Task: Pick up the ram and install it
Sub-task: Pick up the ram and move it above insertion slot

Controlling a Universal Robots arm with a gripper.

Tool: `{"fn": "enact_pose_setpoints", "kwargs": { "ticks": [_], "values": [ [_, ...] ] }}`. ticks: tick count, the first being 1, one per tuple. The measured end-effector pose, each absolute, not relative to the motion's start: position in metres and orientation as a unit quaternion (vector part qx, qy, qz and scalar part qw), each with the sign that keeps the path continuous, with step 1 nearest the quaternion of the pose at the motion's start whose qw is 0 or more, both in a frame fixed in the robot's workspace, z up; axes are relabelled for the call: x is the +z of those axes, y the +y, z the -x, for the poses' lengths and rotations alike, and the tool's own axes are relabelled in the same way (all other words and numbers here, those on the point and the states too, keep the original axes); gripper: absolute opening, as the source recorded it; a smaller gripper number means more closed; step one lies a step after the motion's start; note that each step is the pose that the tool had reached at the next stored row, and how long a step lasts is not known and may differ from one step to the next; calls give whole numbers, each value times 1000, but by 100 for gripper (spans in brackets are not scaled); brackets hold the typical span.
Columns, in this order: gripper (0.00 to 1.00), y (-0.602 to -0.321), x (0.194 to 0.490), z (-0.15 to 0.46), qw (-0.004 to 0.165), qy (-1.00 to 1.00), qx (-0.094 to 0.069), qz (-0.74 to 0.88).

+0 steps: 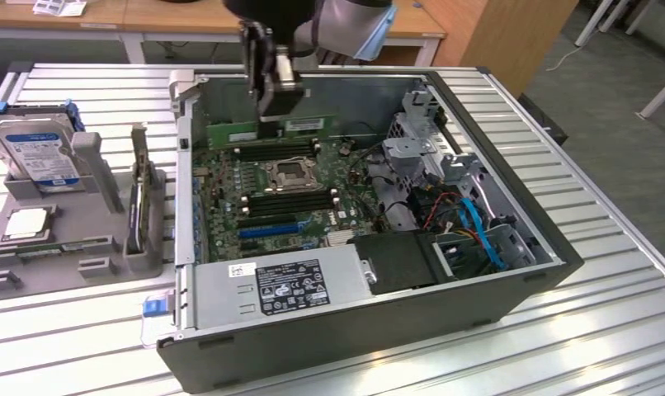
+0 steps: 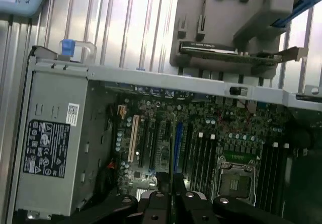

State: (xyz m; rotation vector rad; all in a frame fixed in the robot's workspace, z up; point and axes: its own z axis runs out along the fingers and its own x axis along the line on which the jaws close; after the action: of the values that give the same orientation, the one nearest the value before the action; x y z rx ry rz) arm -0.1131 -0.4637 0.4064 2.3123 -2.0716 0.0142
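Observation:
The ram (image 1: 240, 132) is a long green stick. It hangs level over the near part of the motherboard (image 1: 269, 194) inside the open computer case (image 1: 365, 330), with my gripper (image 1: 275, 111) shut on its top edge at mid-length. In the exterior view it only lines up with the black memory slots (image 1: 275, 152) beyond the processor socket (image 1: 290, 173). In the wrist view the ram (image 2: 172, 158) appears edge-on as a thin dark line running out from between my gripper (image 2: 172, 200) fingers. There the memory slots (image 2: 201, 153) and the socket (image 2: 236, 176) lie off to one side.
A grey holder (image 1: 58, 247) at the exterior view's left carries a hard drive (image 1: 35, 153), a silver processor chip (image 1: 26, 223) and an expansion card (image 1: 145, 206). The power supply (image 1: 283, 285) fills the case's near side. Drive cages and cables (image 1: 464, 223) crowd its right.

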Motion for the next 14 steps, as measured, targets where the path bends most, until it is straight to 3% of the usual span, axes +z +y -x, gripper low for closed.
{"fn": "enact_pose_setpoints", "kwargs": {
  "ticks": [10,14],
  "values": [
    [14,-463,406,86,18,-667,5,-745],
    [14,-450,406,86,19,-667,5,-745]
  ]
}}
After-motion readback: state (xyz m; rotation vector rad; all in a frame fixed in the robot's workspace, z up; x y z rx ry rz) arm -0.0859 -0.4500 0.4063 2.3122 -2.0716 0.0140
